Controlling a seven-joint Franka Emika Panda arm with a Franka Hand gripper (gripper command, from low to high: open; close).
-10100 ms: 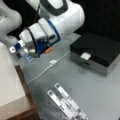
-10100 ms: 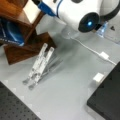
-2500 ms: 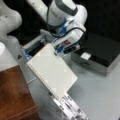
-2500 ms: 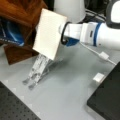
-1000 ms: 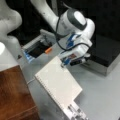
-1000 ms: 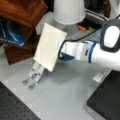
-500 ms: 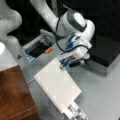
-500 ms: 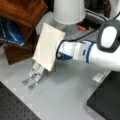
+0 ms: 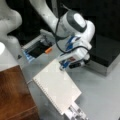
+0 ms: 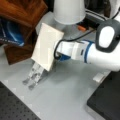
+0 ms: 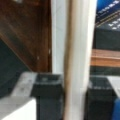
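In both front views my gripper [image 9: 62, 66] [image 10: 56, 53] is shut on the edge of a flat cream-white book [image 9: 56, 86] [image 10: 46, 46]. I hold the book tilted in the air above the grey table. Just below its lower end a silver-white stand lies on the table, partly hidden by the book. In the wrist view the book's edge [image 11: 75, 60] runs straight up between my two black fingers [image 11: 46, 97], with the gripper [image 11: 73, 100] clamped on it.
A brown wooden box [image 9: 15, 95] [image 10: 22, 10] stands beside the book, with a blue book [image 10: 10, 33] under it. A black block [image 9: 107, 50] [image 10: 107, 100], an open tray [image 9: 37, 48] with an orange piece [image 9: 48, 50], a white cylinder [image 10: 68, 10] and a small white piece [image 10: 98, 77] stand around.
Ten seconds ago the gripper held no book; since 2.5 s ago it carries the book, now lower and nearer the stand. Over the last second almost nothing has moved.
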